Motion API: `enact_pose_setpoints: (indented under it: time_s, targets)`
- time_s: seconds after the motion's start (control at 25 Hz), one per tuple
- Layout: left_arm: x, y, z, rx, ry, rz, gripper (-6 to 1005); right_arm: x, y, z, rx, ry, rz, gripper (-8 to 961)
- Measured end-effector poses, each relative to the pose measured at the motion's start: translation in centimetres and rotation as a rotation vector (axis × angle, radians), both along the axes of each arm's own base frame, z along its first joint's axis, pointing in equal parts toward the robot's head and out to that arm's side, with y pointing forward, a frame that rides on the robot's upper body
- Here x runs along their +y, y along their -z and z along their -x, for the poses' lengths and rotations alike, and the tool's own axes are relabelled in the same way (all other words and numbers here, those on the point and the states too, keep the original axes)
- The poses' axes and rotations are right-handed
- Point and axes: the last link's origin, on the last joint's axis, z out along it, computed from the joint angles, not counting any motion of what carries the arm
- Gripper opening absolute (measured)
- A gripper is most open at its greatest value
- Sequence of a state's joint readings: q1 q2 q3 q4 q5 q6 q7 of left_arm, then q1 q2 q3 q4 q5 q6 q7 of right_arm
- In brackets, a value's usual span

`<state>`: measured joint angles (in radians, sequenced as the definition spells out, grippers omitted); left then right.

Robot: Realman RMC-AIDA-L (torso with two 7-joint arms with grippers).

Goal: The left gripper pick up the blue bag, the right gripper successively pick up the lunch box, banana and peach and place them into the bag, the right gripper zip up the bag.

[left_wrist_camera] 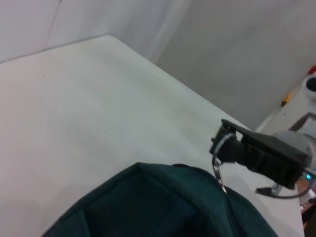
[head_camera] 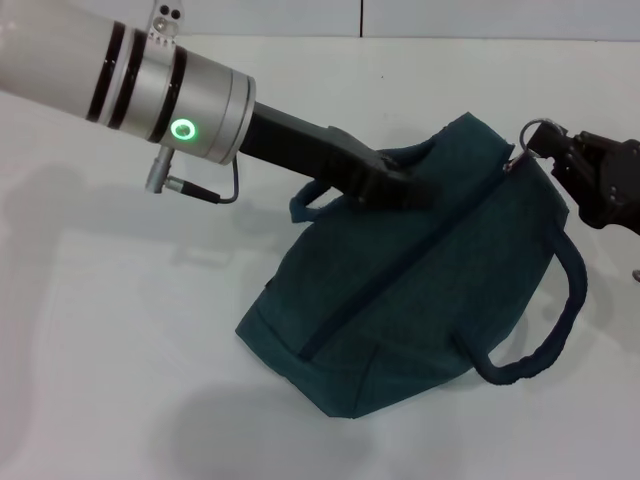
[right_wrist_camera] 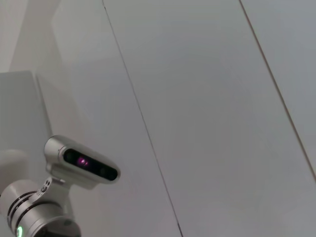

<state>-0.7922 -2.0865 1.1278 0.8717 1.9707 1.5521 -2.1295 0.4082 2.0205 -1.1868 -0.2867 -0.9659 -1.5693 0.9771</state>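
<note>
The blue bag [head_camera: 400, 300] lies tilted on the white table [head_camera: 120, 330], its central zipper closed along the top. My left gripper [head_camera: 397, 186] reaches in from the upper left and is closing on the bag's far handle [head_camera: 310, 200] at the top edge. At the bag's right end my right gripper [head_camera: 553, 147] is shut on the metal ring pull [head_camera: 537, 130] of the zipper. The left wrist view shows the bag [left_wrist_camera: 163, 207], the ring pull [left_wrist_camera: 217, 170] and the right gripper [left_wrist_camera: 226, 144] pinching it. The lunch box, banana and peach are out of view.
The bag's near handle [head_camera: 545, 340] loops out toward the front right. Bare white table surrounds the bag, with a wall [head_camera: 400, 15] behind it. The right wrist view shows only the wall and my left arm's wrist camera [right_wrist_camera: 84, 164].
</note>
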Motion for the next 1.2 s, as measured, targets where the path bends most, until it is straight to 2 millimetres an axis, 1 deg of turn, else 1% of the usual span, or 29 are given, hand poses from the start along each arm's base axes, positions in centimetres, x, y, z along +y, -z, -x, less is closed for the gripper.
enact_pose_setpoints:
  time_s: [0.24,0.48,1.0,1.2]
  targets:
    - [-0.8,0.1,0.0,-0.002,0.017,0.049,112,0.2,-0.2,0.1,0.001,0.001,-0.008,22]
    - [-1.3,-0.5,-0.5,-0.046,0.027,0.083,63,0.6,-0.3,-0.3,-0.01,0.028,-0.02,22]
    - [-1.9,-0.9,-0.5,-0.058,0.048,0.127,45,1.2,0.5,-1.2,-0.067,0.097,-0.01,23]
    - [-2.0,-1.8,-0.6,-0.115,0.069,0.128,53,1.4,0.8,-1.5,-0.087,0.125,-0.007,23]
